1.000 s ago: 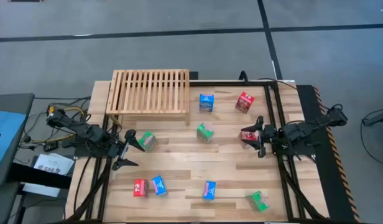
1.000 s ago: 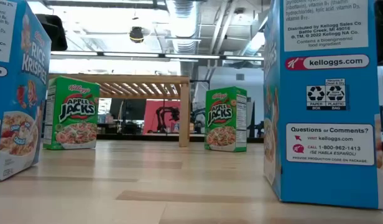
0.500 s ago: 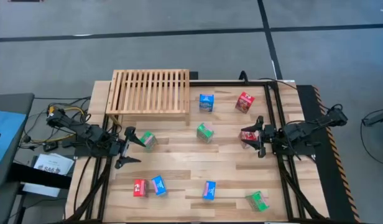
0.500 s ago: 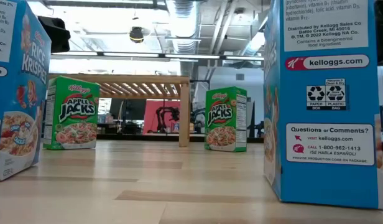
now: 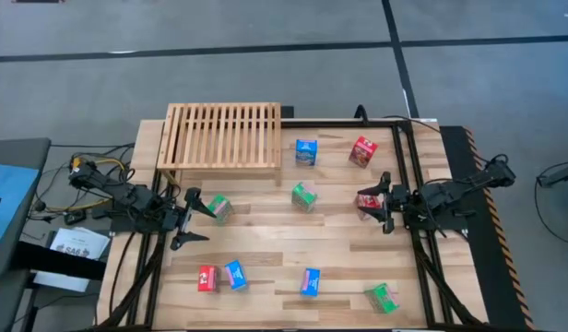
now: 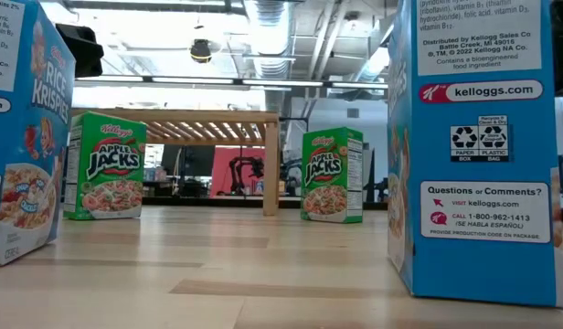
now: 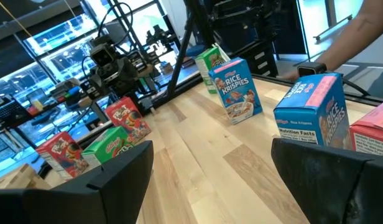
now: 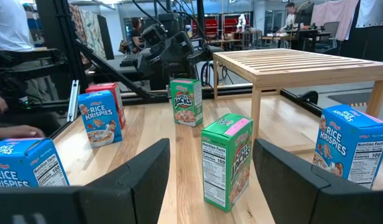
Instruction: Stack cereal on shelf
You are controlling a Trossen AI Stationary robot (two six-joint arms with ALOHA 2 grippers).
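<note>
The left claw (image 5: 190,221) is held well above the plank surface (image 5: 266,249) with its fingers spread wide and nothing between them. Just beside its upper finger, on the side away from the arm, stands a green cereal box (image 5: 219,208); whether the finger touches the box cannot be told. Beyond that box and toward the far edge stands the shelf (image 5: 224,135), a slatted wooden rack with no box on it. On the near side of the left claw, a red box (image 5: 207,278) and a blue box (image 5: 234,275) stand close together.

The right claw (image 5: 380,203) sits across the surface, its fingers moderately apart. A red box (image 5: 367,200) stands below its fingertips and is not gripped. Ahead of this claw, toward the middle, stands another green box (image 5: 305,195). Farther toward the shelf stand a blue box (image 5: 306,151) and a red box (image 5: 362,151). On the claw's near side are a blue box (image 5: 310,281) and a green box (image 5: 383,297).
</note>
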